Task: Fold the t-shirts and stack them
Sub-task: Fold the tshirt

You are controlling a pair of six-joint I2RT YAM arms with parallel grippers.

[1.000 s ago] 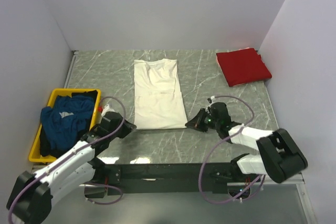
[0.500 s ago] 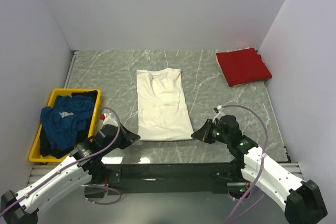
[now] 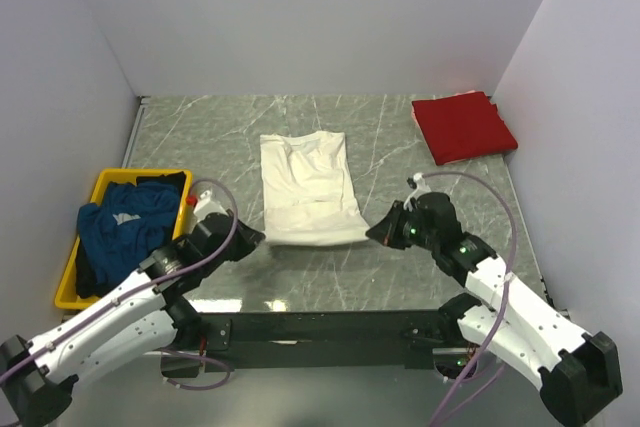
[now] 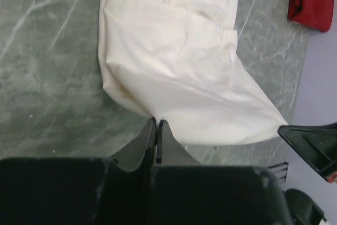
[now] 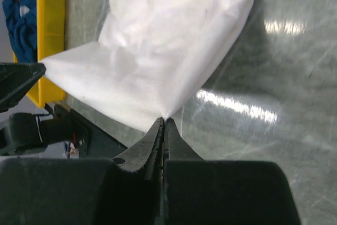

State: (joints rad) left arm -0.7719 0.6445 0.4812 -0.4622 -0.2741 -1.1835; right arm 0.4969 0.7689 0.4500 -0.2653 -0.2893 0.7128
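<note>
The cream-white t-shirt [image 3: 307, 182] lies folded lengthwise in the middle of the table, its near hem lifted off the marble. My left gripper [image 3: 258, 239] is shut on the hem's left corner, seen in the left wrist view [image 4: 157, 121]. My right gripper [image 3: 372, 232] is shut on the hem's right corner, seen in the right wrist view [image 5: 164, 121]. The cloth [image 4: 174, 61] hangs taut between the two grippers [image 5: 158, 56]. The red t-shirt [image 3: 462, 126] lies folded at the far right. The dark blue t-shirt [image 3: 125, 229] with a white mark is bunched in the yellow tray [image 3: 108, 183].
The yellow tray stands at the left edge beside my left arm. White walls close the table on the left, back and right. Bare marble [image 3: 200, 137] lies on both sides of the white shirt. The table's near edge runs just behind both grippers.
Both grippers drew the shirt's near hem toward me, then lifted it and carried it back away from me. The near part of the shirt has risen off the table.
</note>
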